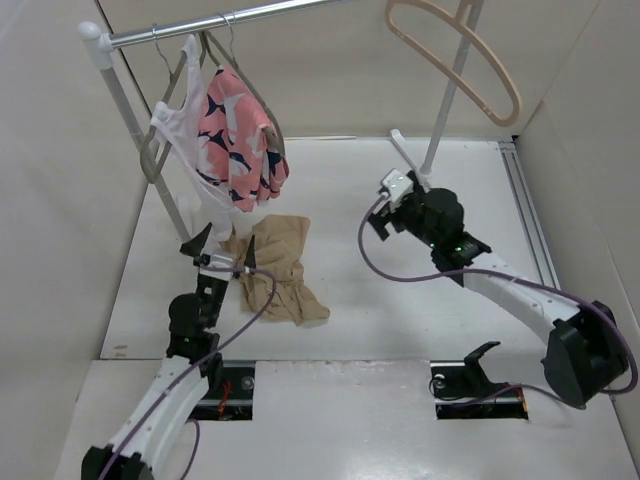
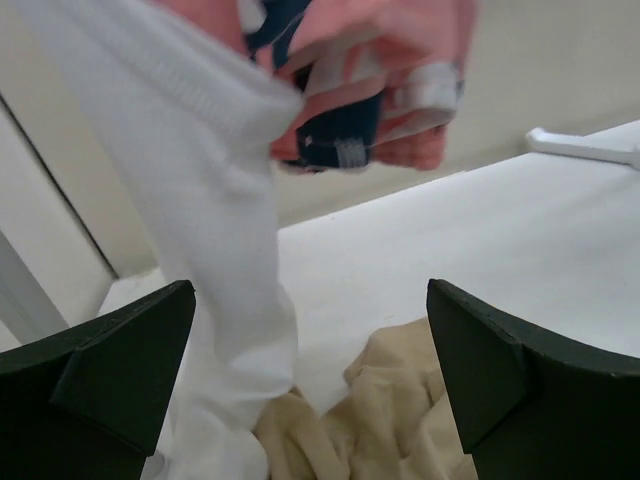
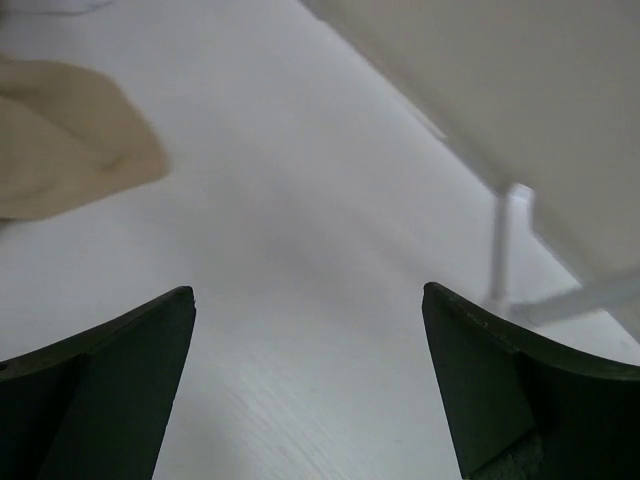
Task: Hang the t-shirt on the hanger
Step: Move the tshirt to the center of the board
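Note:
The tan t-shirt (image 1: 276, 268) lies crumpled on the white table, left of centre. It also shows in the left wrist view (image 2: 400, 410) and at the left edge of the right wrist view (image 3: 60, 140). The large cream hanger (image 1: 455, 55) hangs from the rail at the top right. My left gripper (image 1: 212, 252) is open and empty, just left of the t-shirt, its fingers (image 2: 110, 370) apart above the cloth. My right gripper (image 1: 385, 195) is open and empty, above bare table right of centre, below the hanger.
A rack rail (image 1: 200, 25) at the top left carries a white garment (image 1: 195, 150) and a pink printed garment (image 1: 240, 140) on thin grey hangers; the white one hangs down beside my left gripper (image 2: 200, 200). A rack post (image 1: 445, 100) stands behind my right gripper.

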Controlling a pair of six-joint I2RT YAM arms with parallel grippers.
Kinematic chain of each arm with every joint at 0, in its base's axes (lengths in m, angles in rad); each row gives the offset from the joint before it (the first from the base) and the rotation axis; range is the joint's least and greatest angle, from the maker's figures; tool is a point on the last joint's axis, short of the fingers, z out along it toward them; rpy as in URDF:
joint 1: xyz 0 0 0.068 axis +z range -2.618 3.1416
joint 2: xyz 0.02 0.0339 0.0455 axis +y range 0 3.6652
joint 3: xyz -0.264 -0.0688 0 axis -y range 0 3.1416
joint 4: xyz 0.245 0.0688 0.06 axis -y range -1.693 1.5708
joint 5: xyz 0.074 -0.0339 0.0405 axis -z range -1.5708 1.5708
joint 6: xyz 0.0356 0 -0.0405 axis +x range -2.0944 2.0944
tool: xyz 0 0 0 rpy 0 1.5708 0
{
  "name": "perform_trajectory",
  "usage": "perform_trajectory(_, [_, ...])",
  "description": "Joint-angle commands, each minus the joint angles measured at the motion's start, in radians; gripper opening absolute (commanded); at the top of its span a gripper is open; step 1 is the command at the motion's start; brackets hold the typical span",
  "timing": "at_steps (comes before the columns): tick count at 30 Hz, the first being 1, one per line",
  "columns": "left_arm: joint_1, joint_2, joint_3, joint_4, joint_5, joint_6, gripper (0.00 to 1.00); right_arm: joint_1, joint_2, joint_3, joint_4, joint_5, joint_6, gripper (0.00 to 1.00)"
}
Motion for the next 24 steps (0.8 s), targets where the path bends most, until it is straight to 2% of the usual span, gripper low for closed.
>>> perform_trajectory(1, [-0.066,-0.208,-0.052,-0.242,-0.027,0.127,1.0,0.175,0.078,0.103,-0.224,-0.078,0.008,1.0])
perform_trajectory(2, [-0.076,-0.256,-0.052,-0.288,-0.027,0.172,1.0,0.268,0.103,0.118,-0.262,-0.078,0.008,1.0])
perform_trajectory(6, [-0.077,-0.452,-0.032,-0.549,0.014,0.268,1.0,0.445,0.255,0.214,-0.31,-0.113,0.017,1.0])
perform_trajectory(7, [-0.077,-0.506,-0.006,-0.657,0.014,0.279,1.0,0.47,0.279,0.236,-0.31,-0.134,0.03,1.0])
perform_trajectory(11, [-0.098,-0.568,0.074,-0.868,0.005,0.26,1.0,0.573,0.393,0.307,-0.321,-0.18,0.05,1.0])
perform_trajectory(15, [-0.109,-0.56,0.105,-0.913,-0.07,0.192,1.0,0.599,0.52,0.342,-0.321,-0.182,0.109,1.0])
perform_trajectory(16, [-0.109,-0.55,0.105,-0.893,-0.096,0.183,1.0,0.599,0.548,0.342,-0.331,-0.182,0.12,0.95])
perform_trajectory(20, [-0.109,-0.467,0.151,-0.843,-0.162,0.183,1.0,0.599,0.577,0.31,-0.322,-0.17,0.192,0.29])
perform_trajectory(22, [-0.109,-0.407,0.172,-0.843,-0.173,0.174,1.0,0.575,0.542,0.276,-0.31,-0.136,0.226,0.17])
perform_trajectory(23, [-0.109,-0.387,0.184,-0.843,-0.173,0.174,1.0,0.543,0.524,0.259,-0.31,-0.119,0.241,0.0])
perform_trajectory(24, [-0.109,-0.369,0.207,-0.843,-0.173,0.174,1.0,0.522,0.484,0.229,-0.31,-0.105,0.269,0.0])
